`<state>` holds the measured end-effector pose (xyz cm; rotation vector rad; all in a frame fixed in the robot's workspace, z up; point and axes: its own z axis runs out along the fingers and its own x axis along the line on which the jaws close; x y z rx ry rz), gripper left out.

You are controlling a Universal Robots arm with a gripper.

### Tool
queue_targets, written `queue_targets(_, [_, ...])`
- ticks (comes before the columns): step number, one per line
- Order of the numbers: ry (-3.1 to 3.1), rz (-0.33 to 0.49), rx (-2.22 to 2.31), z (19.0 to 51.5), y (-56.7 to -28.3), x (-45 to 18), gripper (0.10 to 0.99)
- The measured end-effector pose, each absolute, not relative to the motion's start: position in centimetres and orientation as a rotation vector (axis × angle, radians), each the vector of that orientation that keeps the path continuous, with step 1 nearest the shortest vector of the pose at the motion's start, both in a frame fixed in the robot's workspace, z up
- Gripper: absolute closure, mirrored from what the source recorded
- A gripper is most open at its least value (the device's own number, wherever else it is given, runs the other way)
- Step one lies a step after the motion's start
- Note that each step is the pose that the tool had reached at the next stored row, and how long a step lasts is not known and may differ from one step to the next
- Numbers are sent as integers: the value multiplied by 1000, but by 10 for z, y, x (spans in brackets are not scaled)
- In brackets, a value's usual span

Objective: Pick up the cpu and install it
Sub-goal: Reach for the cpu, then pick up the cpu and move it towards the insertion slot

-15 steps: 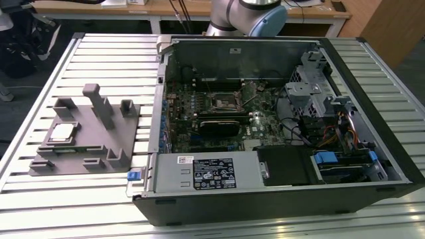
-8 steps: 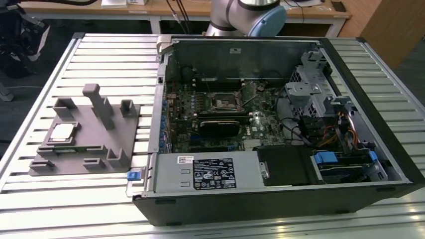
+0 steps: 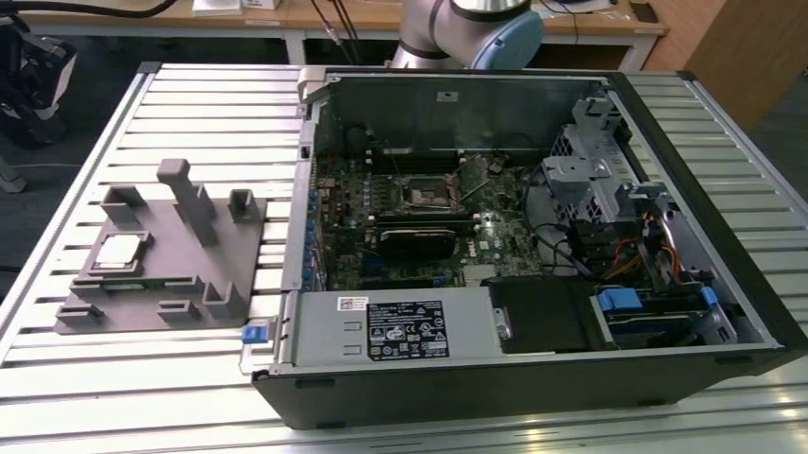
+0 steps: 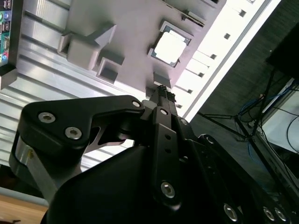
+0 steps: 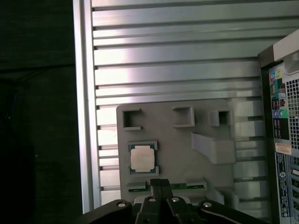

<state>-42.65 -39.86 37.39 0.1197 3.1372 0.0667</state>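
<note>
Claw [image 5: 161, 183] clenched, empty, hanging clear of the cpu [image 5: 142, 157] in its tray [image 5: 177, 154], nine o'clock from the case [image 3: 531, 407] in the exterior view

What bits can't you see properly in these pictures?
Exterior view: the top edge cuts off the arm.
Exterior view: the socket is too small to show its pins.
First wrist view: the gripper covers the middle of the memory stick.
Second wrist view: the gripper covers part of the grey tray.
Both wrist views: the cpu lies underside down, hidden.
</note>
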Motion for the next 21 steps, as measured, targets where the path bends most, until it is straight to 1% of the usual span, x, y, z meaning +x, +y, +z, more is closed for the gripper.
queue_targets(14, [3175, 64, 123, 361, -399, -439, 980])
queue_targets(21, [3175, 45, 123, 353, -399, -439, 980])
